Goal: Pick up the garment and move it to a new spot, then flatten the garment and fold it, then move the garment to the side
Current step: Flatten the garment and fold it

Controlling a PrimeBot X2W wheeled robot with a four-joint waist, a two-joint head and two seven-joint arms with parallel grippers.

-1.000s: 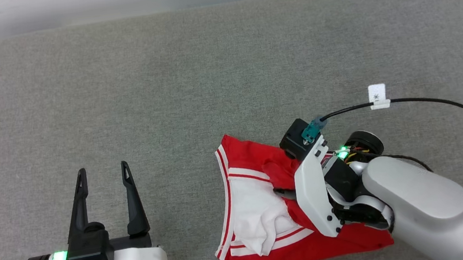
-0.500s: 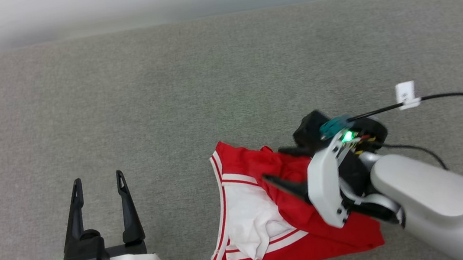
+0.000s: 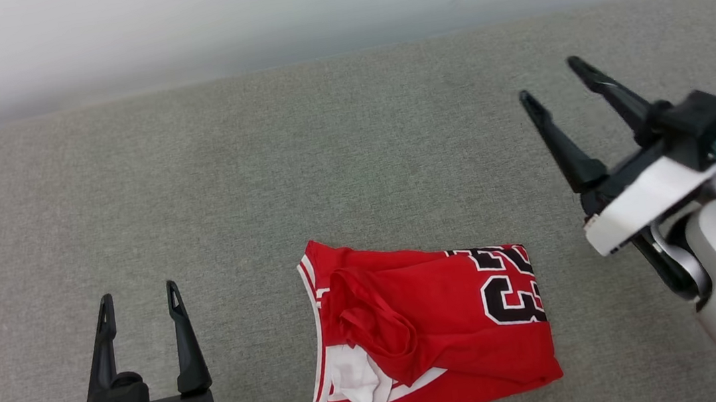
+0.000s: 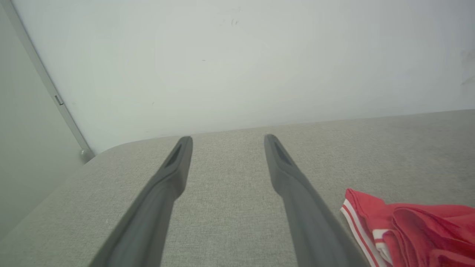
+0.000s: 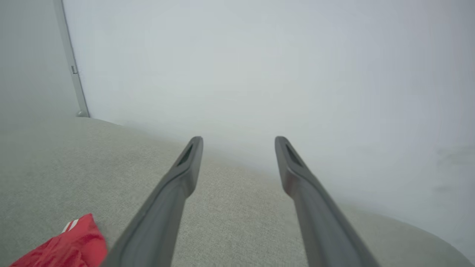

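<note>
Head view with both wrist views, read from left to right. At the near left, the left end effector point(image 3: 138, 293) hovers well above the grey fabric-covered desk point(image 3: 260, 171) with its two dark fingers spread apart and nothing between them; its own wrist view shows the same empty gap point(image 4: 227, 138), with bare desk and a pale wall point(image 3: 243, 18) beyond. Near centre, slightly to the right, the garment point(image 3: 426, 328) lies on the desk as a compact, roughly rectangular red bundle, well apart from both end effectors. Its striped trim point(image 3: 314, 341) runs down the left edge, a patch of white sleeve point(image 3: 358, 379) shows at the near left corner, and a black-and-white number print point(image 3: 509, 281) sits at the right end. A loose red fold bulges across the left half, so the bundle is not perfectly flat. One corner of it shows in the left wrist view point(image 4: 408, 226) and in the right wrist view point(image 5: 70, 244). At the far right, the right end effector point(image 3: 549, 78) is raised clear of the desk, fingers wide apart and empty, as its wrist view confirms point(image 5: 238, 138). Judged from this layout, pick-up, flattening and folding appear complete. Whether the present position already counts as "the side" cannot be told; if not, that final move is what is left.
</note>
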